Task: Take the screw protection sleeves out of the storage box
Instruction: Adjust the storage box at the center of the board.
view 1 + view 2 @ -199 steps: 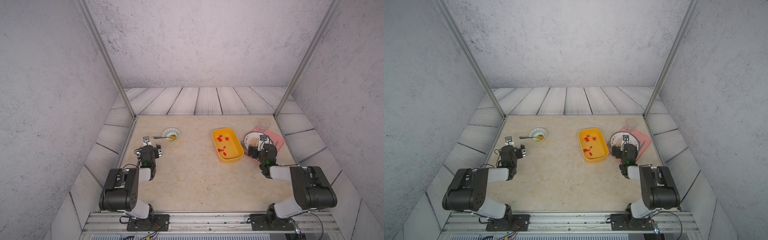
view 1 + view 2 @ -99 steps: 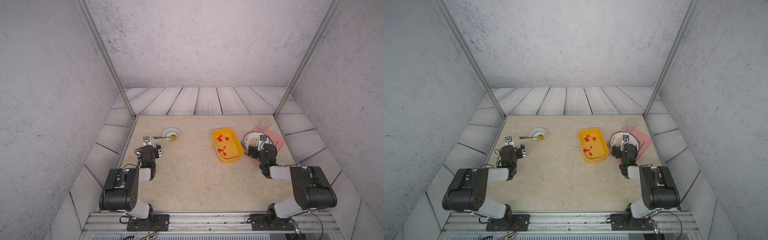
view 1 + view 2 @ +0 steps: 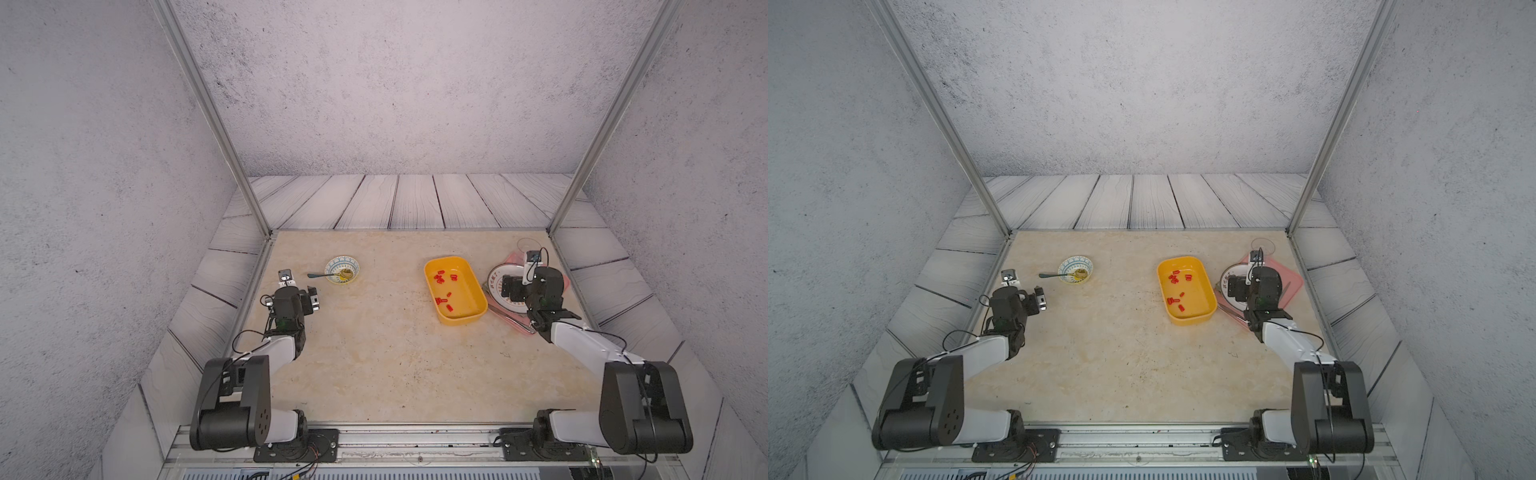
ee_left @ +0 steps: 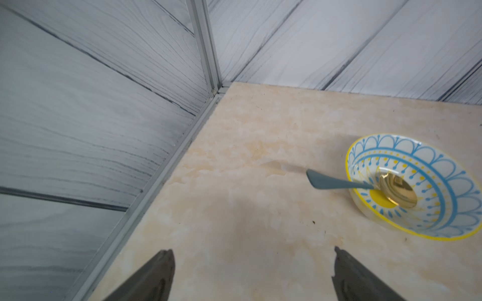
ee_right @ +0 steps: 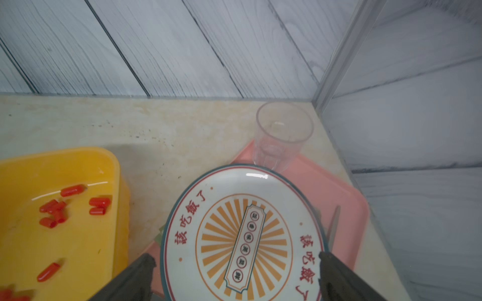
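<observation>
Surface: beige marbled tabletop [image 3: 374, 353], grey plank walls.
Box: shallow yellow-orange plastic storage box [image 3: 461, 319], right of centre, holds tiny red cylindrical screw protection sleeves [image 3: 439, 277].
Left gripper [image 4: 253, 256]: wide apart, empty.
Right gripper [image 5: 236, 260]: wide apart, empty, over round patterned plate [image 5: 234, 187].
Change: both grippers have risen.

Yellow-orange storage box [image 3: 459, 320], bright red screw protection sleeves [image 3: 440, 278]. White bowl [image 4: 430, 166], blue scallops, yellow dots and rim. Gold spoon [image 4: 336, 183], grey-blue handle. White plate [image 5: 234, 187], orange sunburst, red characters, teal rim. Pink tray [image 5: 344, 200]. Beige marbled tabletop [image 3: 374, 353].

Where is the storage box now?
In both top views the storage box, sleeves inside, sits right of table centre, just left of the plate on the pink tray.
</observation>
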`<state>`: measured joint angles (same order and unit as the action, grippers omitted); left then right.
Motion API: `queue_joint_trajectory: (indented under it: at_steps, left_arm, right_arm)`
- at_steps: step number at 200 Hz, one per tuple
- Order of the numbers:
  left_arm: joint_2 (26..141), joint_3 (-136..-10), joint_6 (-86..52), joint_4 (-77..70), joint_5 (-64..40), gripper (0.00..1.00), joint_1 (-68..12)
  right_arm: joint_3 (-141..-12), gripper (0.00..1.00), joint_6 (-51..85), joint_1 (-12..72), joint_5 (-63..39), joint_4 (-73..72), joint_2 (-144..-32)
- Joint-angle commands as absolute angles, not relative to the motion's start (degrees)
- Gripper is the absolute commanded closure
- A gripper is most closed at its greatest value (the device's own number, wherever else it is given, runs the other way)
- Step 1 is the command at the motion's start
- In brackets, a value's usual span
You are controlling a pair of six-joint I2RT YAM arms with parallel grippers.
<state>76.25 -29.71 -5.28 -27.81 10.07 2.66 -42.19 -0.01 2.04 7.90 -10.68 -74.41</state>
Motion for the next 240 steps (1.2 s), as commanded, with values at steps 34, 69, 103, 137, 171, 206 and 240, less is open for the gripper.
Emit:
queue_joint_trajectory:
  at_steps: [34, 69, 103, 137, 171, 206, 240]
  left_arm:
    - [63.16, -44.44, 12.84, 12.57, -18.79, 0.01, 3.8]
    - [65.25, -52.74, 17.37, 26.96, -33.05, 0.0, -1.55]
    - [68.62, -54.66, 18.95, 26.88, -23.73, 0.02, -10.47]
    - [70.23, -54.66, 19.07, 26.9, -20.72, 0.0, -13.4]
    - [68.65, -52.62, 19.8, 26.43, -22.5, 0.0, -15.49]
    - [69.4, -51.59, 20.28, 25.77, -21.57, 0.01, -16.67]
    - [69.61, -51.22, 20.91, 25.71, -20.61, 0.01, -17.42]
  right_arm:
    - [-53.96, 0.01, -17.9, 1.93, -10.79, 24.73, -65.17]
    - [-59.71, 0.07, -18.89, 5.93, -15.71, 28.22, -72.84]
    - [-64.24, 0.13, -14.7, 7.0, -14.36, 25.84, -82.98]
    - [-69.05, 0.34, -11.68, 8.4, -11.18, 24.92, -93.49]
    - [-75.46, 0.54, -8.85, 9.58, -7.31, 28.47, -102.74]
    - [-77.57, 0.64, -5.98, 10.28, -4.23, 27.99, -107.48]
    - [-79.22, 0.71, -4.4, 10.8, -3.39, 29.55, -110.46]
